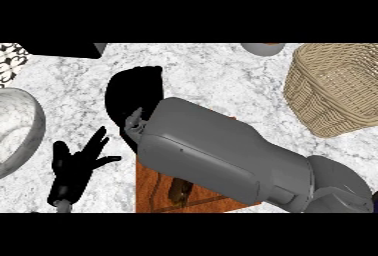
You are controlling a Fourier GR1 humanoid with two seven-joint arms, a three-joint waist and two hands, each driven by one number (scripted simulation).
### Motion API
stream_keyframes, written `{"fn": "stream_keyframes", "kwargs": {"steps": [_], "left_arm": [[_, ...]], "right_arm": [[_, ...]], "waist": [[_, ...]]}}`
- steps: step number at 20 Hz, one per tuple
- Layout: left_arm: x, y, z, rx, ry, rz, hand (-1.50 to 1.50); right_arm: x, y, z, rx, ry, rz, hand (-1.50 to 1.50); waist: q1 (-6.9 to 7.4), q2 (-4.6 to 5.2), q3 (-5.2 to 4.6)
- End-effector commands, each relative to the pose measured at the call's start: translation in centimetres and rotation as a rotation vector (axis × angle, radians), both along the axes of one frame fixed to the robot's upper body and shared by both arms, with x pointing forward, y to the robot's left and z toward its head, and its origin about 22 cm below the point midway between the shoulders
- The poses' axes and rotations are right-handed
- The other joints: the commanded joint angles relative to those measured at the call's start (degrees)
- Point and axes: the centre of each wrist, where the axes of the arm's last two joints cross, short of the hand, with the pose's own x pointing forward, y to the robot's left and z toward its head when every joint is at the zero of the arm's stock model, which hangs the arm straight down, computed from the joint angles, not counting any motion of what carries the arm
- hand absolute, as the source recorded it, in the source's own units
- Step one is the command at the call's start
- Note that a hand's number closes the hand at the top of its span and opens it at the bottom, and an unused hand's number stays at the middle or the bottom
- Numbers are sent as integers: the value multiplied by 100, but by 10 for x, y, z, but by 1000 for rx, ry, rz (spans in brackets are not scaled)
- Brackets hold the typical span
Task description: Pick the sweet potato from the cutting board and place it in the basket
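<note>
A brown wooden cutting board (153, 192) lies at the lower middle, mostly covered by my right forearm. On it, at the forearm's lower edge, a small dark brownish shape (179, 190) shows, possibly the sweet potato; the rest of it is hidden. My right hand (135, 95) appears as a black mass beyond the board's far left corner, over the counter. The woven wicker basket (336, 90) stands at the upper right, well away from both hands. My left hand (77, 161) rests open with fingers up at the lower left, beside the board.
A white marble bowl (16, 131) sits at the left edge. A black object (65, 50) and a patterned item (9, 61) lie at the top left. A grey round object (262, 48) peeks in at the top, left of the basket.
</note>
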Motion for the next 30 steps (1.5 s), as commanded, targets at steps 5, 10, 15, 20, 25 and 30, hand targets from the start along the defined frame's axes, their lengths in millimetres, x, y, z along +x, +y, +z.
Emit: {"fn": "stream_keyframes", "kwargs": {"steps": [5,10,15,20,25,30], "left_arm": [[-15,14,-22,50,120,38,0],[-17,13,-23,38,126,52,0],[-19,13,-25,62,128,48,0],[-27,8,-29,49,111,51,0],[-16,25,-19,50,109,66,0],[-34,15,-35,50,114,87,0]], "right_arm": [[8,22,38,-323,156,-96,-150],[3,36,71,-328,181,-86,-150],[2,43,73,-313,218,-121,-150],[-2,44,56,-299,260,-128,-150],[-10,46,36,-291,256,-114,-150],[-21,41,-3,-372,269,-113,-150]], "waist": [[-101,38,-34],[-116,23,-22],[-116,51,-18],[-133,72,-8],[-197,95,0],[-250,63,1]]}}
